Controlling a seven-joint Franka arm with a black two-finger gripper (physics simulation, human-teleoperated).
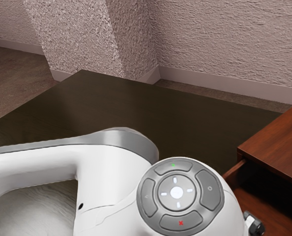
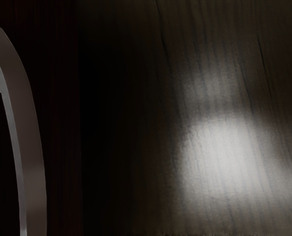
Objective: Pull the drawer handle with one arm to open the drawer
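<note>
Arm (image 1: 47, 172), white and glossy, comes in from the exterior view's left toward the wooden cabinet (image 1: 278, 142). It crosses in front of the dark counter (image 1: 136, 103), which stretches away from the cabinet to the rough wall (image 1: 224, 34). The arm's last bulky joint carries a round grey button pad (image 1: 177, 192) with a green mark and a red mark, just beside the cabinet's near corner. That joint hides the hand, so I cannot tell whether the jaws are open or closed. Under the cabinet's reddish top lies a dark recess and, below it, the drawer (image 1: 264, 211); how far it stands out cannot be judged. In the wrist view the drawer handle (image 2: 25, 147), a curved grey bar, stands close before a dark wood panel (image 2: 210, 147) of the cabinet, and the dark counter to the right bears a pale patch of light.
</note>
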